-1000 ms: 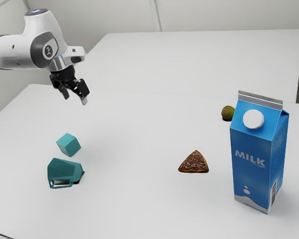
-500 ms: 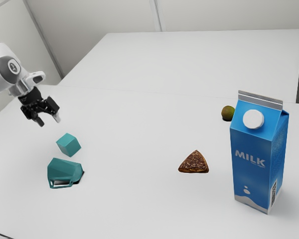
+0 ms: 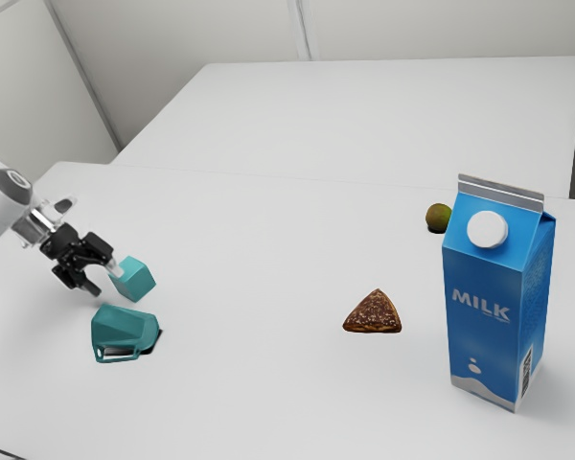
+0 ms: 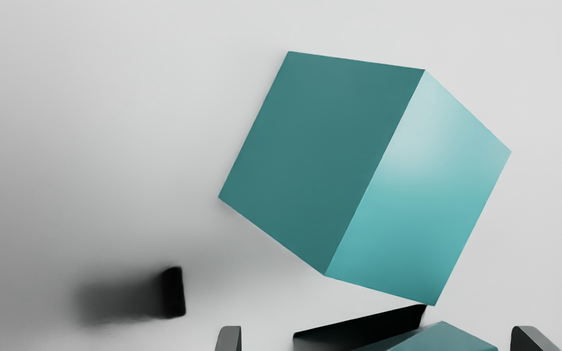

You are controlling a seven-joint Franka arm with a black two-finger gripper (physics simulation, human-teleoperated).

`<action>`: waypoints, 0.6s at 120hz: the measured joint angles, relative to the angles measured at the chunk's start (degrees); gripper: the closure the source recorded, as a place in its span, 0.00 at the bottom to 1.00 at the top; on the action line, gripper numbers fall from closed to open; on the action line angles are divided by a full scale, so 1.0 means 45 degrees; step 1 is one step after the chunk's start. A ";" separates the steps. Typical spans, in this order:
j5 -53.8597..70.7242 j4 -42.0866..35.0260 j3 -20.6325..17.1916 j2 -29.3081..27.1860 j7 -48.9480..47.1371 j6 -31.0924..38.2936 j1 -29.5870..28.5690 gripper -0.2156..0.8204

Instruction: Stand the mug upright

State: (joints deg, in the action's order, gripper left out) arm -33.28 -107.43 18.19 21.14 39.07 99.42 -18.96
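Gripper (image 3: 104,280) swung toward the exterior view's left and down, then dropped lower still, from well above the table (image 3: 240,383) to low over it, now near the teal cube (image 3: 136,279) and the mug (image 3: 125,328).

Teal cube (image 3: 132,279), brown wedge (image 3: 373,314), round fruit (image 3: 438,218), milk carton (image 3: 483,322).

This looks like a lab: pale, seamed walls (image 3: 441,31); a white table (image 3: 240,393); a robot arm (image 3: 0,203).

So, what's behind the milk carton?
A round greenish-brown fruit sits farther back than the milk carton, toward the exterior view's left. Anything directly behind the carton is covered.
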 joint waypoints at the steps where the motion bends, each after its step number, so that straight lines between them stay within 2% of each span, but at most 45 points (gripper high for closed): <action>1: -0.0054 -0.0052 -0.0001 0.0000 0.0025 -0.0009 -0.0020 0.21; 72: -0.1417 -0.1492 0.0050 -0.0401 0.0631 -0.0652 -0.0682 0.23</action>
State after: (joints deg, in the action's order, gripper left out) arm -39.66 -114.15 18.42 19.33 41.91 96.49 -22.03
